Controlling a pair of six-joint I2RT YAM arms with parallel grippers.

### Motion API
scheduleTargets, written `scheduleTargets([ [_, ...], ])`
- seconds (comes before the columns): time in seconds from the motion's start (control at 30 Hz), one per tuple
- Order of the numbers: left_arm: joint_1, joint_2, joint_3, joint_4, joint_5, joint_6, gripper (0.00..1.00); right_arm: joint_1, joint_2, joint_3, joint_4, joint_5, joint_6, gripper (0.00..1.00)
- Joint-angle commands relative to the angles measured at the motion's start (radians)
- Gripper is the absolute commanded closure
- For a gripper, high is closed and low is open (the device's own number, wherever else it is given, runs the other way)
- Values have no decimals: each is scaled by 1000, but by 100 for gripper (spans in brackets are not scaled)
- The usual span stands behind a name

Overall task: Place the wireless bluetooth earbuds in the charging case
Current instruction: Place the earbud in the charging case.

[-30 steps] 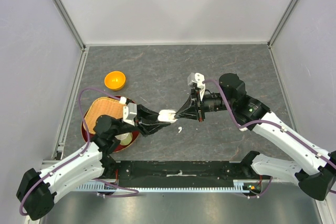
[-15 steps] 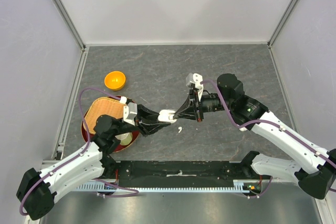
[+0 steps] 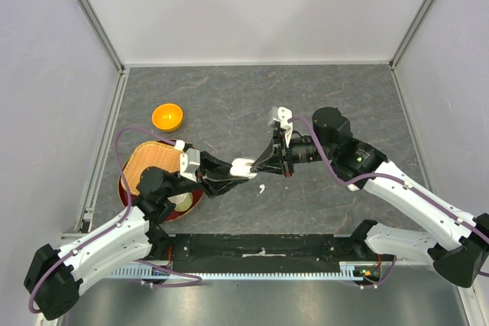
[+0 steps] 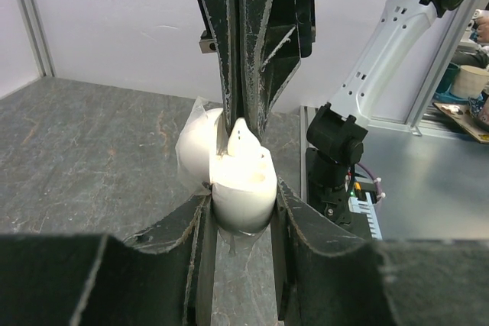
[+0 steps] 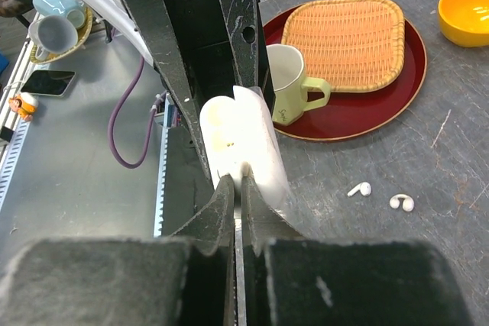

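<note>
At table centre, left gripper (image 4: 241, 205) clamps the case (image 4: 246, 185); right gripper (image 4: 243, 121) at 3 o'clock pinches an earbud (image 4: 241, 137), which likely needs straight seating.

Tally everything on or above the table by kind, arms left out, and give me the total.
earbud: 3
charging case: 1
mug: 1
orange bowl: 1
wicker tray: 1
red plate: 1
Total: 8
</note>
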Motion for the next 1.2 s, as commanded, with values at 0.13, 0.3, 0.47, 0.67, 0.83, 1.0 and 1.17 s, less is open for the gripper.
scheduleTargets([
  [0.13,-3,-39,5,68,-56,4,98,4,-10,28,-7,32,-27,81],
  [0.3,-3,-42,0,64,-62,4,98,4,-10,42,-6,46,-26,68],
  [0.47,-3,-42,0,63,-63,2,98,4,-10,54,2,50,-24,63],
  [0.67,-3,-36,0,66,-56,1,98,4,-17,42,56,79,15,63],
  [0.83,-3,-37,0,58,-54,6,98,4,-40,28,97,113,25,63],
  [1.0,-3,-55,-5,23,-79,21,98,4,-117,5,148,191,37,60],
  [1.17,-3,-94,-25,-12,-139,42,98,4,-185,-7,189,320,81,42],
])
